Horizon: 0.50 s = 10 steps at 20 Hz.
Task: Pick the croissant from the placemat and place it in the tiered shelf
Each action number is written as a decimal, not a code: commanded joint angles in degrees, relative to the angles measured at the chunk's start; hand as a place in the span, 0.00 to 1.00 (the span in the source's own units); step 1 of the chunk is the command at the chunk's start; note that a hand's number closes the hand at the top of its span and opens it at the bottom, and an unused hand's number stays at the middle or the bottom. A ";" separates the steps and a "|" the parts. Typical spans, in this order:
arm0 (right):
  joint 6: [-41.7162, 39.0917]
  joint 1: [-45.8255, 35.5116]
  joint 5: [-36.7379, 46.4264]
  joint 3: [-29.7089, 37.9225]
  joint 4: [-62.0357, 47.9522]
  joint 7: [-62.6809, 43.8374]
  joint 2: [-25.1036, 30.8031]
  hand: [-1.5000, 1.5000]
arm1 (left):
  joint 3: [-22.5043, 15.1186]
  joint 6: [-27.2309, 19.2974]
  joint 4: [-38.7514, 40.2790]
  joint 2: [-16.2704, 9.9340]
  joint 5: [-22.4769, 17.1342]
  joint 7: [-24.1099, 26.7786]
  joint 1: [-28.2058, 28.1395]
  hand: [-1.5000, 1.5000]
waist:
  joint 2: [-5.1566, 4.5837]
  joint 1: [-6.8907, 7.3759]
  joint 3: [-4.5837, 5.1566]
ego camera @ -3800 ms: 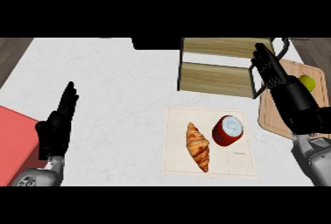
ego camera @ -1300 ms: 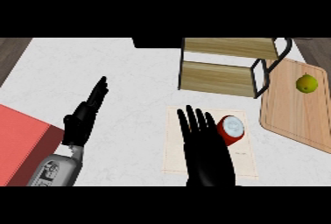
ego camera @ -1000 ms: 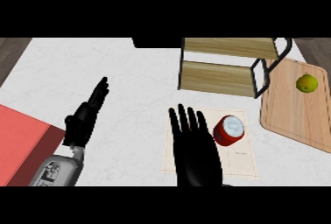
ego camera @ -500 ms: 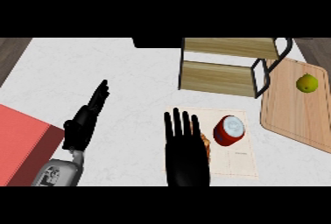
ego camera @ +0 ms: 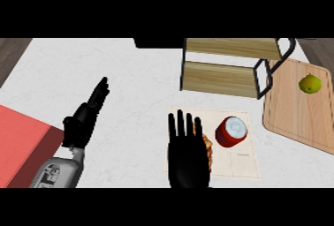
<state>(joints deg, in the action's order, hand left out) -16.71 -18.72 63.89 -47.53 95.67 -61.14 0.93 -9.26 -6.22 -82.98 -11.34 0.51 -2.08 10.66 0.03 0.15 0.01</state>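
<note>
**Croissant not yet lifted; the shelf waits beyond it**

Nearest, at about six o'clock in the view, the right hand lies flat with its fingers straight and spread, holding nothing. It covers the left edge of the placemat and hides most of the croissant, of which only a thin brown strip shows just right of the palm. Whether the hand touches the pastry cannot be told.

At about eight o'clock the left hand rests open with fingers up, well apart from the mat; a red block sits at the far left edge.

On the mat, just right of the croissant, stands a red can upright.

Further off, at about three o'clock, a wooden cutting board carries a green fruit near its far end.

Farthest, at about one o'clock, stands the tiered shelf, two wooden levels in a dark frame, with nothing visible on either level.

As a judgement, the task is at its start: the hand is placed over the croissant, but grasping, lifting, carrying toward one o'clock and setting down on a shelf level all remain.
</note>
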 commanded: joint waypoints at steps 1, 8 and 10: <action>2.92 -1.11 -0.45 -1.54 -5.44 -7.44 -0.88 0.00 | 0.38 1.01 -0.07 0.21 0.14 1.68 -1.84 0.50 | -0.04 0.30 0.00; -0.95 0.83 1.32 0.15 -2.22 -5.55 -0.89 0.00 | 1.30 0.83 2.30 1.80 2.30 0.14 1.71 0.50 | -0.02 -0.13 0.00; 0.29 -0.54 -0.67 -4.06 -3.41 -10.55 -0.89 0.00 | 2.50 2.36 -0.18 -0.08 1.03 -1.90 1.40 0.50 | 0.01 0.18 0.00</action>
<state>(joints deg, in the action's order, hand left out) -15.15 -18.26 64.41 -48.14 92.88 -61.72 0.77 -8.01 -5.10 -82.54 -10.48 1.79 -2.60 11.22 0.03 0.19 0.01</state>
